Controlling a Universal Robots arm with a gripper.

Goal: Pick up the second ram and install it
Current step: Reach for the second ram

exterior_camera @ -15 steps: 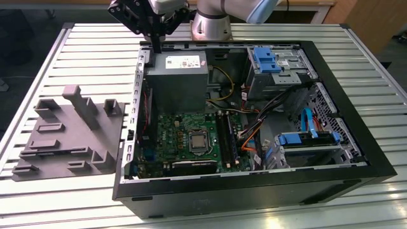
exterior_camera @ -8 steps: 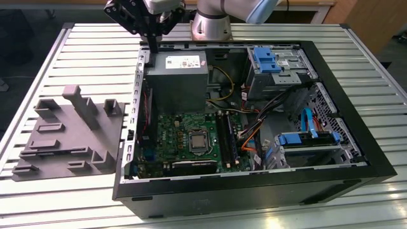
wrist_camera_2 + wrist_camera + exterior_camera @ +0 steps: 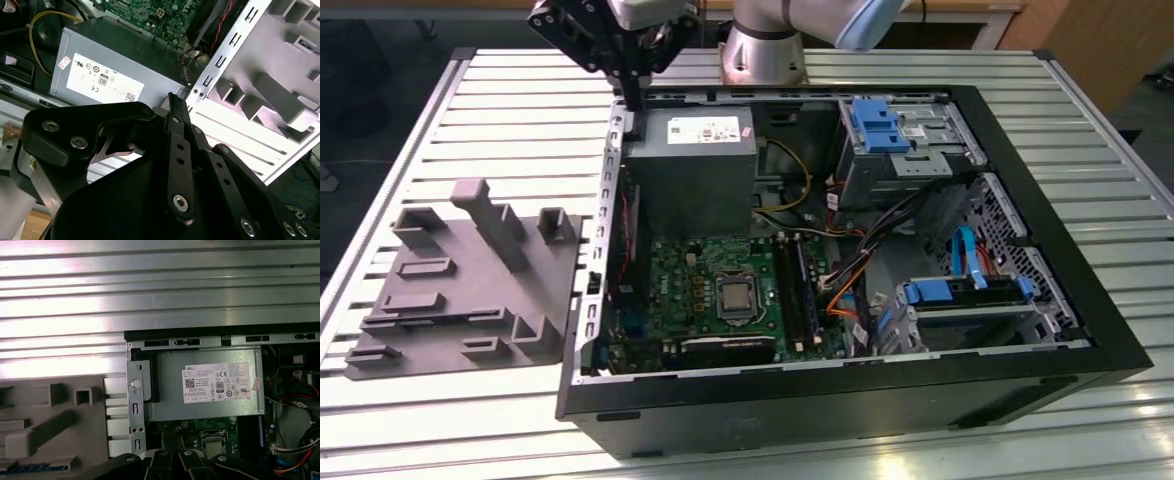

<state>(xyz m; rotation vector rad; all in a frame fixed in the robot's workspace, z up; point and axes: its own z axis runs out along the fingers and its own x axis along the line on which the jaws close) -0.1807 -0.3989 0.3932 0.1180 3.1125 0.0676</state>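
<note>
My gripper [image 3: 636, 103] hangs over the back corner of the open computer case [image 3: 854, 400], on the exterior view's left, just above the grey power supply [image 3: 687, 150]. In the second wrist view its black fingers [image 3: 173, 107] meet at the tips, shut, and nothing shows between them. The long black memory slots [image 3: 798, 290] lie on the green motherboard [image 3: 700, 290], well away from the gripper. I cannot pick out the second ram. A thin dark strip with blue [image 3: 35, 468] lies in the grey tray [image 3: 45, 430], and I cannot tell what it is.
The grey moulded tray [image 3: 454, 290] with upright posts sits on the slatted metal table [image 3: 520, 110] beside the case. Inside the case are blue drive brackets [image 3: 881, 125], orange and yellow cables [image 3: 847, 290] and the processor socket [image 3: 736, 298]. The arm's base [image 3: 767, 50] stands behind the case.
</note>
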